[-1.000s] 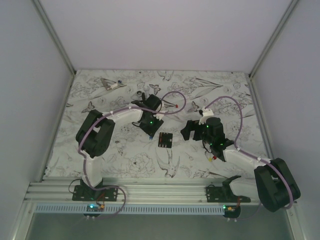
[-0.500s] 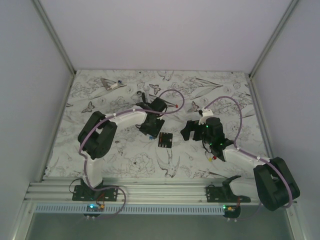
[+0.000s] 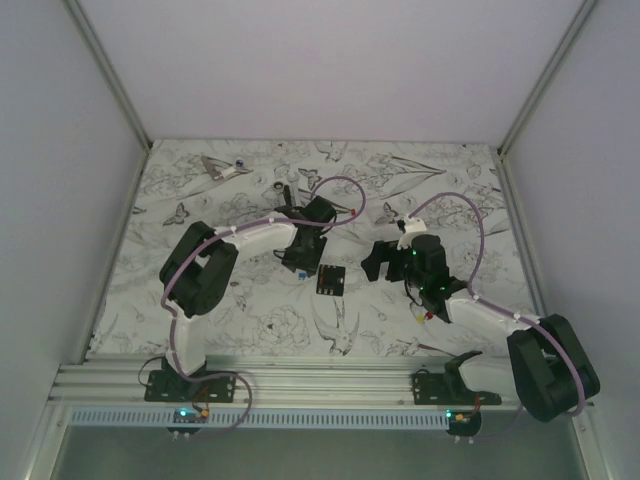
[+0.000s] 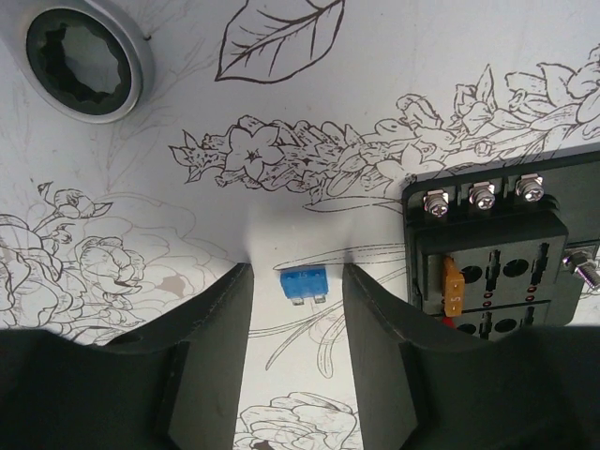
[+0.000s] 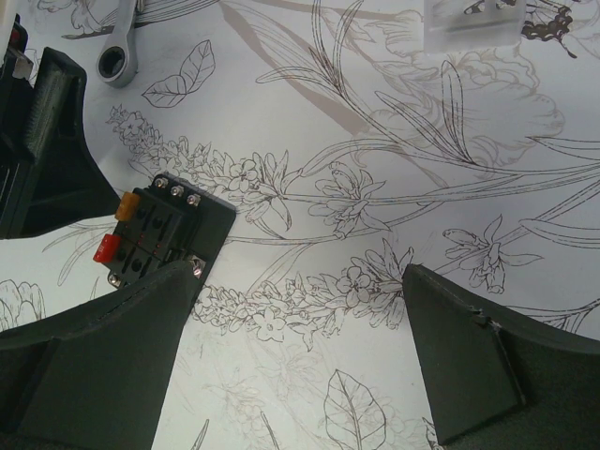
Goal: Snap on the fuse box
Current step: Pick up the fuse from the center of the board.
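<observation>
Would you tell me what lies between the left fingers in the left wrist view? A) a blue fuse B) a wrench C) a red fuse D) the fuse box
A: a blue fuse sits in the gap between the left fingers, touching neither; the fuse box stands off to one side.

A blue fuse [image 4: 303,283] lies in the gap between the left gripper's [image 4: 297,266] parted fingers, touching neither. The fuse box [image 4: 497,253] stands just beside one finger and blocks that side. A wrench ring [image 4: 82,58] lies well apart on the other side. Bare table [image 5: 375,187] shows between the right gripper's [image 5: 300,281] wide-spread fingers, with the box at one fingertip.
</observation>
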`<state>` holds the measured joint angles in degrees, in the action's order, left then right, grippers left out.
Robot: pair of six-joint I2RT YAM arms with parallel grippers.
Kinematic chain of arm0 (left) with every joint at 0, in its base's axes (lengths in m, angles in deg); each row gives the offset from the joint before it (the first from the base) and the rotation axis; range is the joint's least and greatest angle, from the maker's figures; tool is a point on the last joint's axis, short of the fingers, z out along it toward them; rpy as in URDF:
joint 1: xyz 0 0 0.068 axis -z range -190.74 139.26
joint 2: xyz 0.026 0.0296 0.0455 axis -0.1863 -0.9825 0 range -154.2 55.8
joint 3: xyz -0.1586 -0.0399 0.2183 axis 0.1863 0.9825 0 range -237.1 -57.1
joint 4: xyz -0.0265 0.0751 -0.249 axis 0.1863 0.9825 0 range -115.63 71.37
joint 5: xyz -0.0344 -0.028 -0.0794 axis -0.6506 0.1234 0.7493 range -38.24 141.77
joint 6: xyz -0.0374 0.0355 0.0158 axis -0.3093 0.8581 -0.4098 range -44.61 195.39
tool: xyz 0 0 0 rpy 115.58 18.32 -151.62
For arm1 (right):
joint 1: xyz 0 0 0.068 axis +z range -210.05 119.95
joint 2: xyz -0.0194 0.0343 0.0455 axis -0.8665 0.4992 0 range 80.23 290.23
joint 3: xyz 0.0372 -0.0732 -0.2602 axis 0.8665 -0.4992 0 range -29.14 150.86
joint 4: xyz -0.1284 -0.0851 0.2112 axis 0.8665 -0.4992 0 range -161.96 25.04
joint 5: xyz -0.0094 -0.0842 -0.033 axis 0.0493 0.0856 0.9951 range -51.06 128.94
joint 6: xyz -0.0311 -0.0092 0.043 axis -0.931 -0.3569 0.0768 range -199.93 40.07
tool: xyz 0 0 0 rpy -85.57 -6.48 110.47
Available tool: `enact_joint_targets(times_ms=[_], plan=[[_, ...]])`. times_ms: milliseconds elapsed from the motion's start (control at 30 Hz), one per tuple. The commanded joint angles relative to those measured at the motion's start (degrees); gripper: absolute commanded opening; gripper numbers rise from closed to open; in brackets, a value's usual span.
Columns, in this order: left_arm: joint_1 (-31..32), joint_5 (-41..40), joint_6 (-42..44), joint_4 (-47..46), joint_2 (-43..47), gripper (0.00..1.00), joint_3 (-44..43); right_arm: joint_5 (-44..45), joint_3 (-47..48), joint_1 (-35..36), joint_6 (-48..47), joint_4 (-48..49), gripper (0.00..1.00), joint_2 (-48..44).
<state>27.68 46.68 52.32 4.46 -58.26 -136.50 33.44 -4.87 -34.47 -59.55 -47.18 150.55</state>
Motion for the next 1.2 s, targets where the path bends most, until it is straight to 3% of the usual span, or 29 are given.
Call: enact_joint_targets(times_ms=[0,467,867,1167], plan=[[0.50,-0.46,-3.33,2.78,-2.06,0.45,0.94,-0.31,-0.10,-0.53,0.78,1.94,1.00,-0.97],[0.64,0.43,-8.08,2.85,-1.31,0.28,4.38,-0.39,-0.26,-0.53,0.95,1.93,1.00,-1.65],[0.65,0.20,-8.48,3.04,4.52,0.22,4.24,-1.02,-0.20,-0.53,1.02,1.86,1.00,-2.75],[0.63,-0.30,-12.74,1.87,12.17,0.16,3.61,-8.40,-0.77,0.22,3.40,7.79,0.99,-2.85]])
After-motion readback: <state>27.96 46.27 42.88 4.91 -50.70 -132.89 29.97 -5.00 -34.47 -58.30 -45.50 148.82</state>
